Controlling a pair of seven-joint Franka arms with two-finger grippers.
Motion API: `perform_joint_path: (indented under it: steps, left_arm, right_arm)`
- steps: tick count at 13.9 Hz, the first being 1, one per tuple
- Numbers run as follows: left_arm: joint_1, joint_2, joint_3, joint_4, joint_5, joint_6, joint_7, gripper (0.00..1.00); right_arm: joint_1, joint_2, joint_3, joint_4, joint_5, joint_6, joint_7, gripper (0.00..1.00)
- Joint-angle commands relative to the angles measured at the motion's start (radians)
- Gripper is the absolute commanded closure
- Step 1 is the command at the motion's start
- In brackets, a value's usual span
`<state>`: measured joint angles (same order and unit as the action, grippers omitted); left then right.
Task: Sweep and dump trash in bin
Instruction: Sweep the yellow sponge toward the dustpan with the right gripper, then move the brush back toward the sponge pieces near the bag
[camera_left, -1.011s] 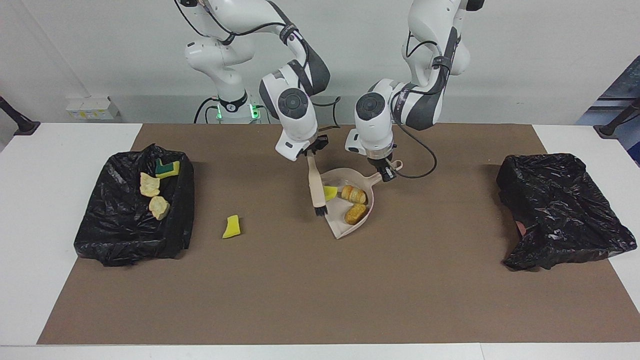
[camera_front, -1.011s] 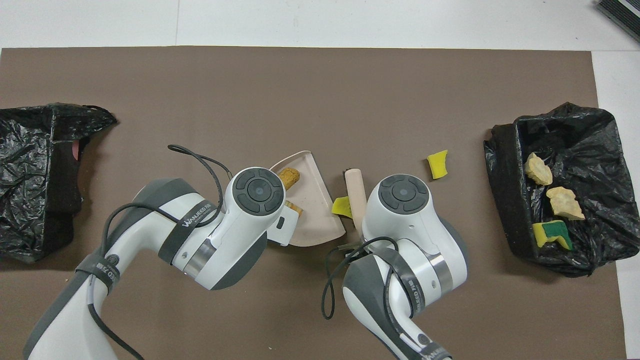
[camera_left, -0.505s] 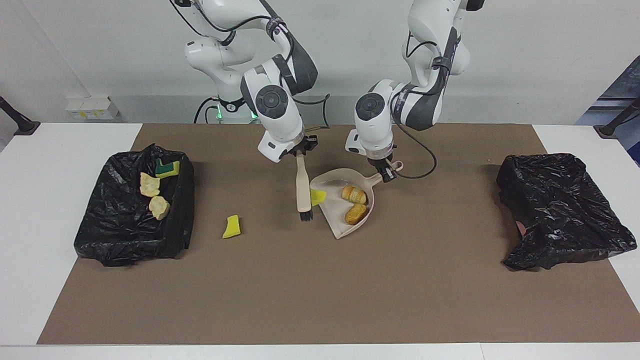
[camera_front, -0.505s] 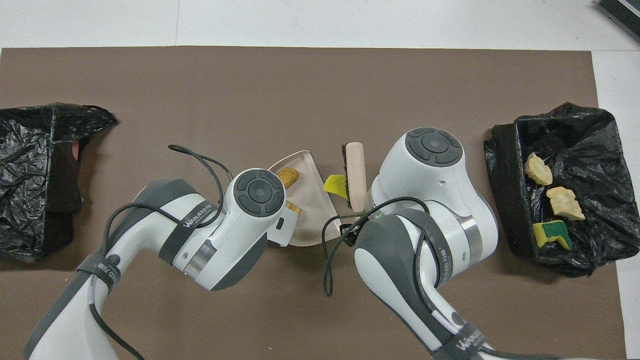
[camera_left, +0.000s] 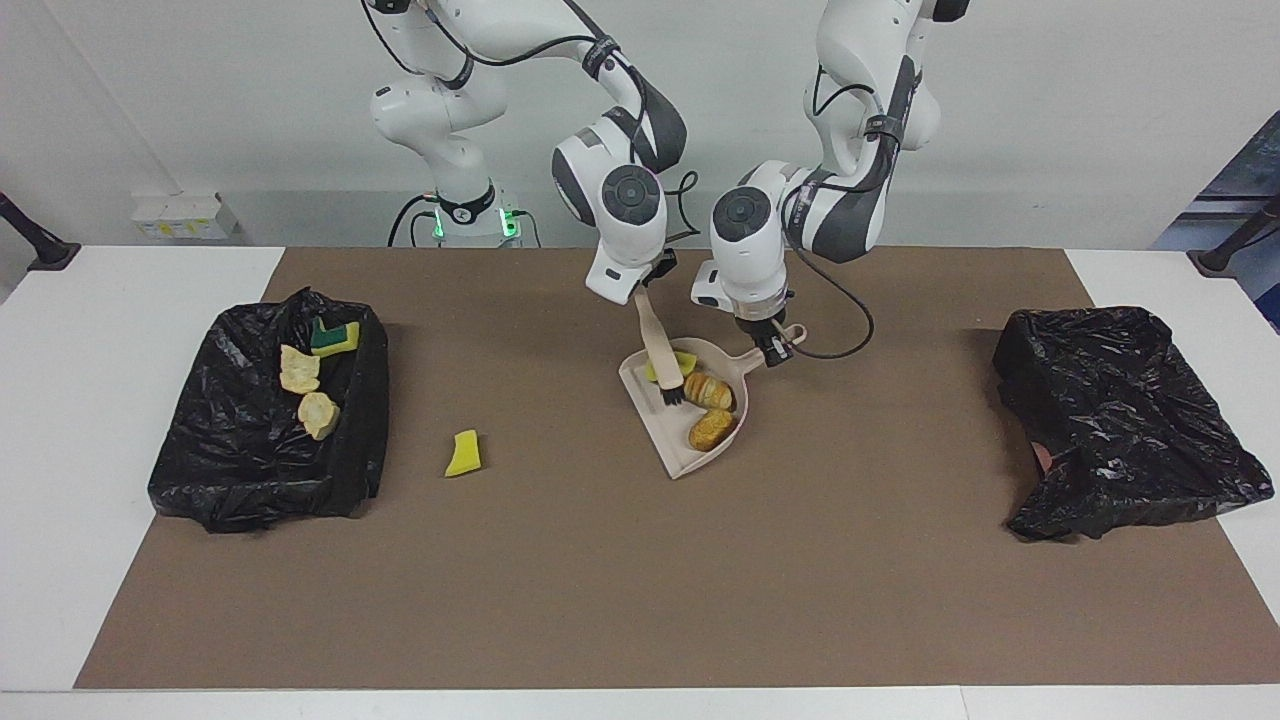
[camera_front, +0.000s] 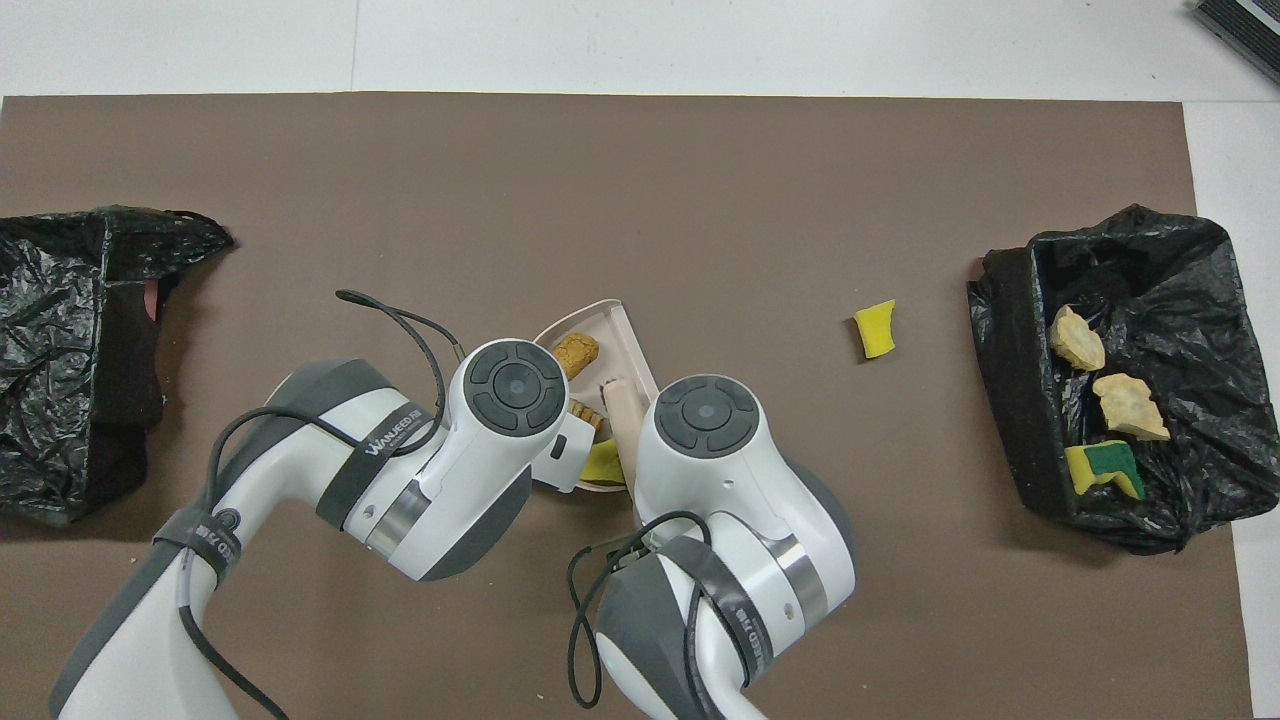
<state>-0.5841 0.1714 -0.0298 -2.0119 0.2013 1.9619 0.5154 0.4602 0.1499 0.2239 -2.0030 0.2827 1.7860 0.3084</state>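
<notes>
The beige dustpan (camera_left: 664, 432) lies mid-mat, with my left gripper (camera_left: 771, 347) shut on its handle. Two golden-brown trash lumps (camera_left: 708, 388) (camera_left: 712, 428) and a yellow sponge chunk (camera_left: 684, 361) sit inside it. My right gripper (camera_left: 648, 290) is shut on the beige brush (camera_left: 657, 345), whose black bristles rest in the pan against the sponge. Another yellow sponge piece (camera_left: 463, 453) lies loose on the mat toward the right arm's end. The black-lined bin (camera_left: 368, 400) there holds two pale lumps and a green-backed sponge (camera_front: 1103, 466). In the overhead view both wrists cover part of the dustpan (camera_front: 622, 332).
A second black bag (camera_left: 1120, 420) sits crumpled at the left arm's end of the brown mat. The left arm's cable loops in the air near the dustpan handle (camera_left: 840, 345). Open mat stretches between the loose sponge (camera_front: 876, 328) and the bin (camera_front: 1008, 400).
The right gripper drew the brush back, then swept it toward the left arm's end, pushing the yellow sponge from the pan's mouth into the pan. The dustpan shifted slightly.
</notes>
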Motion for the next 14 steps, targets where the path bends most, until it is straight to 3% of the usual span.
perform_joint_path:
  steps: [1,6,9,11,14]
  left_arm:
    - [0.007,-0.01,-0.002,-0.024,0.024,0.034,-0.017,1.0]
    - [0.007,-0.01,-0.002,-0.025,0.024,0.034,-0.017,1.0]
    - [0.007,-0.01,-0.002,-0.025,0.024,0.034,-0.017,1.0]
    - [0.007,-0.01,-0.002,-0.025,0.024,0.032,-0.017,1.0]
    - [0.007,-0.01,-0.002,-0.025,0.024,0.035,-0.017,1.0]
  right_arm:
    - [-0.023,-0.064,-0.002,-0.031,0.095,-0.094,-0.009,1.0]
    - [-0.043,-0.102,-0.006,-0.016,0.099,-0.232,-0.02,1.0]
    - [-0.078,-0.087,-0.008,0.059,0.089,-0.27,-0.035,1.0]
    - [-0.135,-0.087,-0.012,0.072,0.049,-0.257,-0.122,1.0]
    - [-0.214,-0.049,-0.009,0.093,-0.123,-0.169,-0.178,1.0]
